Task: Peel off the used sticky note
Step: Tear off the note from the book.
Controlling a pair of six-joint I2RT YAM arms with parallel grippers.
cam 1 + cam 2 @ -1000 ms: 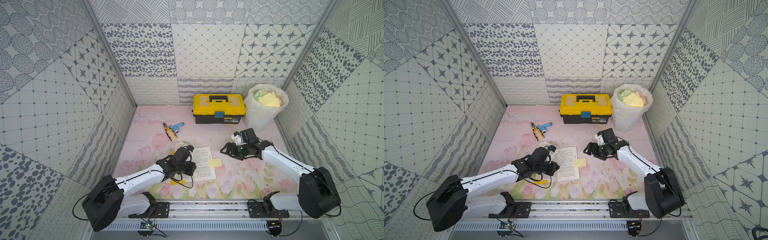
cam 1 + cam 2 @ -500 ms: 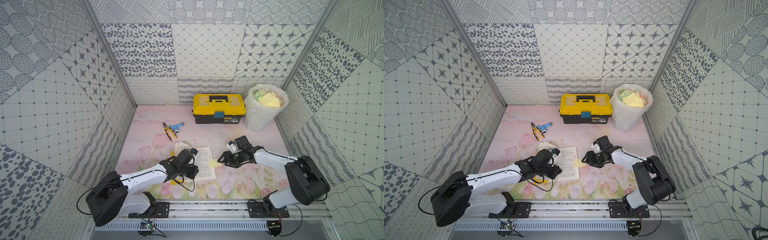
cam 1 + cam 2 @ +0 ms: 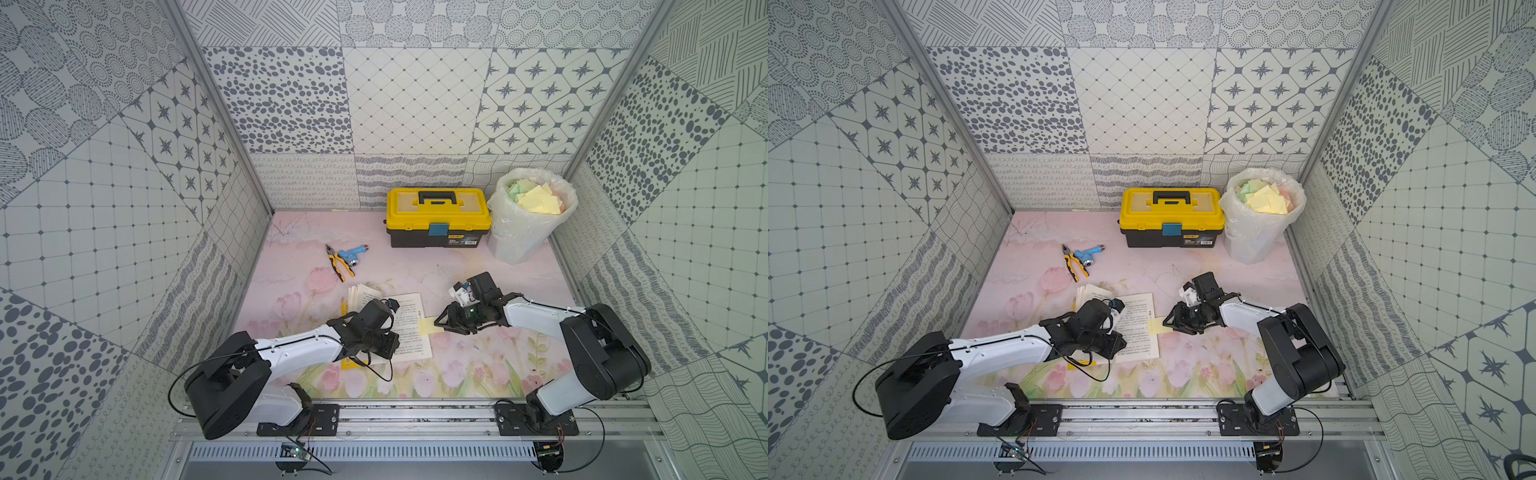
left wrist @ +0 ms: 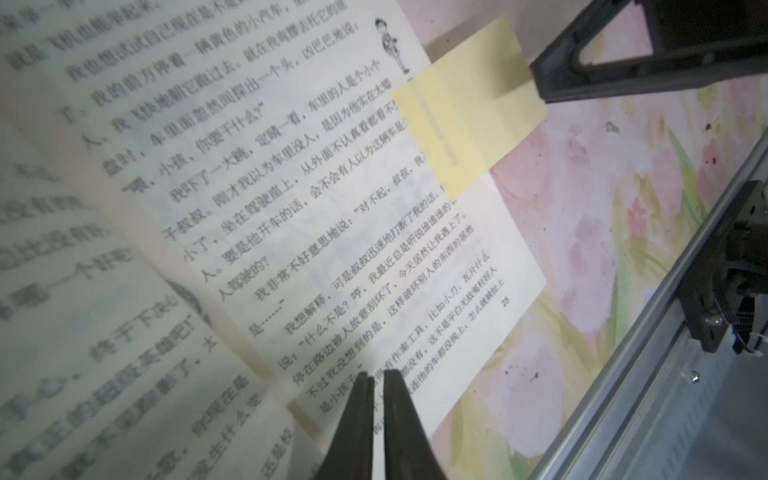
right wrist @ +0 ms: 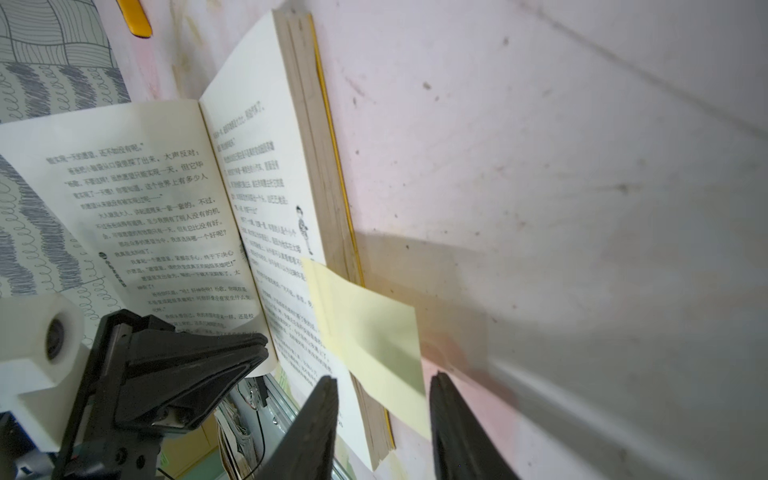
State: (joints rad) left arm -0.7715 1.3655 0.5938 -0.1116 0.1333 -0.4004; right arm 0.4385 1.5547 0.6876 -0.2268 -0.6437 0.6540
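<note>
A pale yellow sticky note (image 3: 426,326) (image 3: 1156,325) is stuck on the right page edge of an open book (image 3: 409,332) (image 3: 1140,332), half of it overhanging the pink mat. In the right wrist view the sticky note (image 5: 370,332) runs between my right gripper's (image 5: 384,378) two dark fingers, which stand apart on either side of its free end. The left wrist view shows one right finger tip (image 4: 540,79) at the sticky note's (image 4: 469,108) outer corner. My left gripper (image 4: 376,376) is shut, with its tips down on the book's lower page (image 4: 332,208).
A yellow toolbox (image 3: 436,216) stands at the back, with a bag-lined bin (image 3: 532,232) full of loose notes to its right. Pliers (image 3: 340,266) and a small blue tool (image 3: 353,253) lie behind the book. The metal rail (image 3: 415,415) runs along the front.
My right gripper has dropped down and leftward to the note, and its jaws have narrowed around the note's free end. The left gripper has slid slightly on the book and stays shut.
</note>
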